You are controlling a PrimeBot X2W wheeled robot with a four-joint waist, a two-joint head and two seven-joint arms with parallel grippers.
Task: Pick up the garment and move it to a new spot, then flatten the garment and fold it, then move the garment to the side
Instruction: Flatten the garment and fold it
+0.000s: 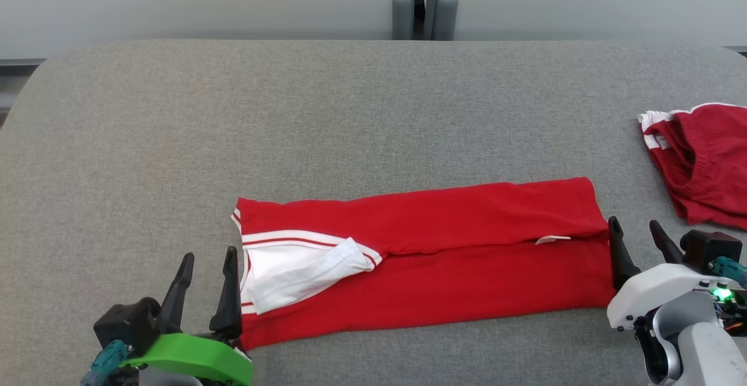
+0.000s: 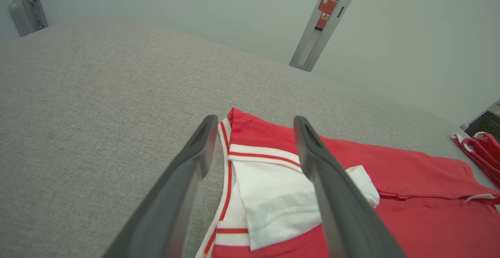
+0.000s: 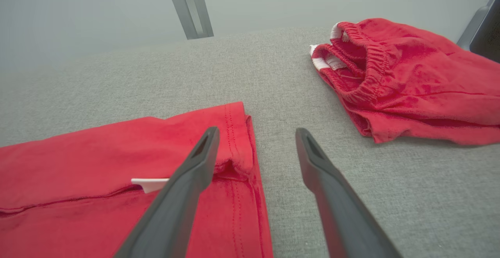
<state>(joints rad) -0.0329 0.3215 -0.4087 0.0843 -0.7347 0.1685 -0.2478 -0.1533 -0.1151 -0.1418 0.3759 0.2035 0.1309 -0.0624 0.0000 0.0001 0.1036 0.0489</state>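
Note:
The garment [image 1: 443, 251] is a red shirt with white, red-striped sleeve trim, folded lengthwise into a long band across the near middle of the grey table [image 1: 350, 111]. Its white sleeve end [image 2: 273, 199] lies at the left, its hem [image 3: 238, 141] with a small white tag at the right. My left gripper [image 1: 209, 269] stands open at the band's left end, fingers [image 2: 191, 164] straddling the sleeve edge with nothing pinched. At the right end my right gripper [image 1: 637, 237] is open, one finger [image 3: 195, 172] over the hem corner, the other over bare table.
A second red garment [image 1: 700, 164] with a white-trimmed elastic waistband [image 3: 363, 63] lies crumpled at the table's right edge, close to my right gripper. A grey metal post [image 1: 424, 2] stands behind the table's far edge.

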